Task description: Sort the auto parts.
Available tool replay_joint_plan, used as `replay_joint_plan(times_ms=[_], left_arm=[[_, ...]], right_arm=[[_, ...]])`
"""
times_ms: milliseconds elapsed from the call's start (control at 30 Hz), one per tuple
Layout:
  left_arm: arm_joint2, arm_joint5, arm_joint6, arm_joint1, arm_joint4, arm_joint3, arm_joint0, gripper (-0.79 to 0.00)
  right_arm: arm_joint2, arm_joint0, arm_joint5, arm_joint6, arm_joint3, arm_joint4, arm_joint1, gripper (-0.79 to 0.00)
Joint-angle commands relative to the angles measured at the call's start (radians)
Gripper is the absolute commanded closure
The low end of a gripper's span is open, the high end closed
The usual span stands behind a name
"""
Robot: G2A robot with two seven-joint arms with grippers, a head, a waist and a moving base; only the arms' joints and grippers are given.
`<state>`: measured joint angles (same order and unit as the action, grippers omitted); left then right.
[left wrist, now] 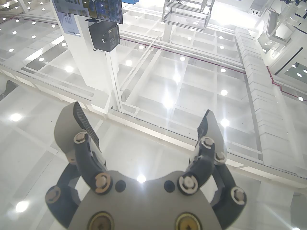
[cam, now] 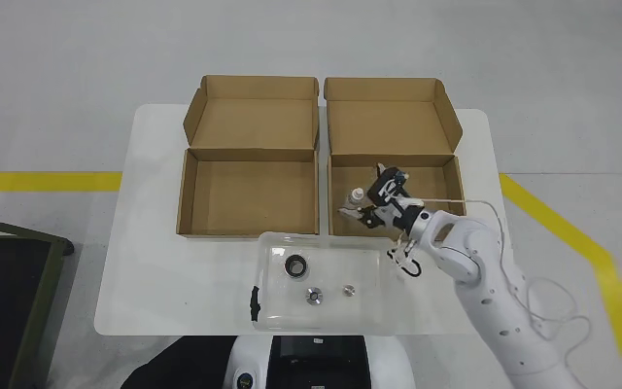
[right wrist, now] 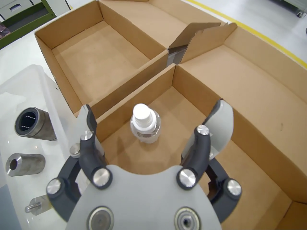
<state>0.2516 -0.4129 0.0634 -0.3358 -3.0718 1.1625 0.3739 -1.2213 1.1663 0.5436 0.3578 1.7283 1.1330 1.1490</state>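
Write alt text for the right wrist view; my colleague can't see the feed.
The open right gripper hangs over a small white-capped clear bottle standing upright in a cardboard box, without touching it. A second cardboard box sits alongside, and a clear bin beside the boxes holds three metal parts.

Seen from above, the right box point(cam: 432, 190) has open floor from the small bottle point(right wrist: 145, 130) toward 3 o'clock, and its wall is near at 9. Our right gripper point(right wrist: 153, 110) straddles the bottle with gaps on both sides. The left box point(cam: 248, 199) offers open floor. At 6 o'clock, metal parts point(cam: 296, 265) sit well apart in the clear bin point(cam: 374, 267).
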Motion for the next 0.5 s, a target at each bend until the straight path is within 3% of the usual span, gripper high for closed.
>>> replay_joint_plan(times_ms=[0, 467], left_arm=[[0.0, 0.0, 0.0, 0.0, 0.0, 0.0, 0.0, -0.785], [0.0, 0.0, 0.0, 0.0, 0.0, 0.0, 0.0, -0.785]], right_arm=[[-0.018, 0.016, 0.009, 0.01, 0.05, -0.002, -0.004, -0.785], [-0.073, 0.131, 0.173, 0.105, 0.305, -0.046, -0.033, -0.785]])
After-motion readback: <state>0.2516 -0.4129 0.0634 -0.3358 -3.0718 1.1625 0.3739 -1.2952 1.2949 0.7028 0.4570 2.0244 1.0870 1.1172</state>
